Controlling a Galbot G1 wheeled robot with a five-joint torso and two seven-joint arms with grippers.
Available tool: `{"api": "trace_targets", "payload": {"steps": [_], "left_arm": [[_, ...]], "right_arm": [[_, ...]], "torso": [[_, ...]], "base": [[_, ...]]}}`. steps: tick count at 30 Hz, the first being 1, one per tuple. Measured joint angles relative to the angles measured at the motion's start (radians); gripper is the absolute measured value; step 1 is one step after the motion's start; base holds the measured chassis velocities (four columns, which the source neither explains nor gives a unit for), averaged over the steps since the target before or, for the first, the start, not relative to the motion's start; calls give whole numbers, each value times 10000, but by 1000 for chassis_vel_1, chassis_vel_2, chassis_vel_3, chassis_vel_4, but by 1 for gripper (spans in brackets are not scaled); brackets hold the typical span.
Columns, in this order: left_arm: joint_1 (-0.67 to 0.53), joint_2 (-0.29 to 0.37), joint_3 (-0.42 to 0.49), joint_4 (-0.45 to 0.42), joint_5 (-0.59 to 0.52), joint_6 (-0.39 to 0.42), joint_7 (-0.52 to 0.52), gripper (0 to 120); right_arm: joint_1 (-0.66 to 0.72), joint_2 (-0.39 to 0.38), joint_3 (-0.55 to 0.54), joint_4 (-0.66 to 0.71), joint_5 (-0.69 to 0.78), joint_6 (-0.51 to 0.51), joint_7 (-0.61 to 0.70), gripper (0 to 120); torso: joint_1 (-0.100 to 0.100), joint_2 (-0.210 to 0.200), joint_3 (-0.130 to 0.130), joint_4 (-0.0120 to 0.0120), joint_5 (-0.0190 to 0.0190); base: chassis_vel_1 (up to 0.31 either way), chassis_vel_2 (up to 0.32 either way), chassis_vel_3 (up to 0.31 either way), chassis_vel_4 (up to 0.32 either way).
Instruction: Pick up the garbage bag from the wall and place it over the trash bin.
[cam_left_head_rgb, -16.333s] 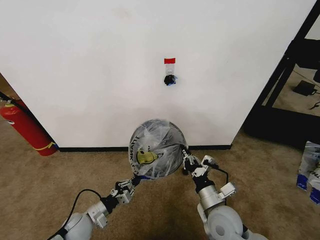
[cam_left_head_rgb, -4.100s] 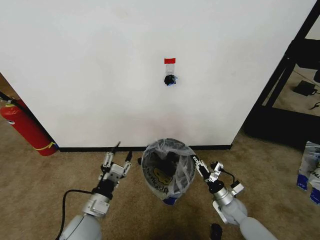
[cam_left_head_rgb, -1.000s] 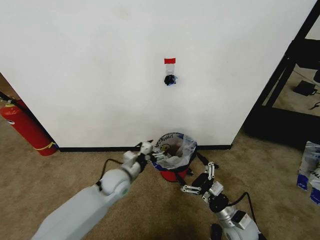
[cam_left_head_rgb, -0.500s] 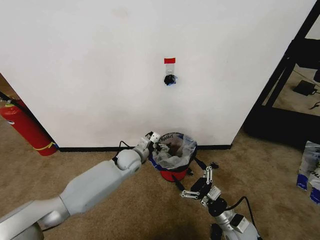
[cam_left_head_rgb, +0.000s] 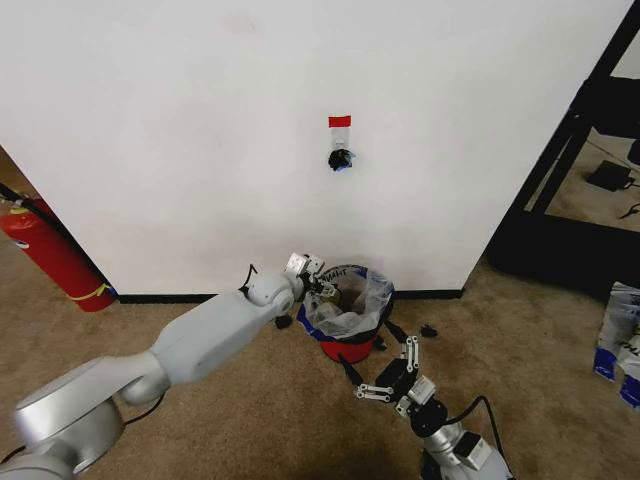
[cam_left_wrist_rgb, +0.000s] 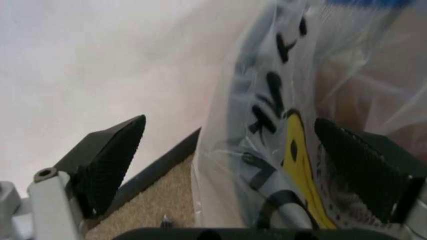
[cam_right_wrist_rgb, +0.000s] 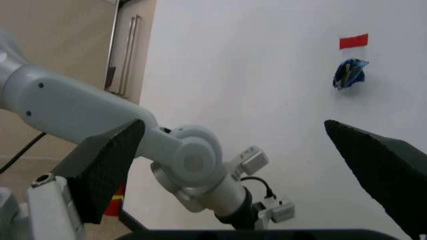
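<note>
Nearest the robot, the right hand (cam_left_head_rgb: 392, 372) is held well above the carpet (cam_left_head_rgb: 130, 340) just in front of the trash bin (cam_left_head_rgb: 347, 348), its fingers spread wide apart and holding nothing; its wrist view looks past both open pads up at the wall and the left arm. Beyond it stands the trash bin against the black baseboard (cam_left_head_rgb: 160, 298), its red base showing under the garbage bag (cam_left_head_rgb: 350, 303), which is draped over the bin's mouth with its rim folded outward; the left hand (cam_left_head_rgb: 318, 284) reaches across from the left to the bag's far-left rim; in the left wrist view its pads stand wide apart on either side of the bag's (cam_left_wrist_rgb: 293, 135) edge, one outside and one behind the film, with the yellow smiley and black lettering between them. Farther up the wall (cam_left_head_rgb: 200, 130) are the red tape strip (cam_left_head_rgb: 339, 121) and the black hook (cam_left_head_rgb: 340, 158); the fire extinguisher (cam_left_head_rgb: 50, 252) leans at the far left.
</note>
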Motion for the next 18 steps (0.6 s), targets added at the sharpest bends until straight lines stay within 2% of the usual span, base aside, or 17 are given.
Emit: {"api": "trace_targets", "payload": {"steps": [5,11,12,14,18], "left_arm": [[-1,-119,-44,55,44,844,122,94],[137,-130,-243,-478,-335,2052,135,70],[137,-130,-243,-478,-335,2052,135,70],[272,-94,-356,-738,-342,2422,84,60],[563,46,-568,-1225,-420,2488,-242,45]], "right_arm": [[-105,2,82,58,-10,-9,18,100],[-144,0,67,38,-46,-18,60,100],[-144,0,67,38,-46,-18,60,100],[-109,12,21,25,-68,-20,81,100],[-65,12,-56,9,-142,-22,177,100]], "torso": [[0,0,0,0,-1],[0,1,-1,0,0],[0,1,-1,0,0],[-1,1,-1,1,0],[-1,2,-1,2,-1]], "base": [[0,0,0,0],[0,0,0,0],[0,0,0,0],[0,0,0,0],[0,0,0,0]]}}
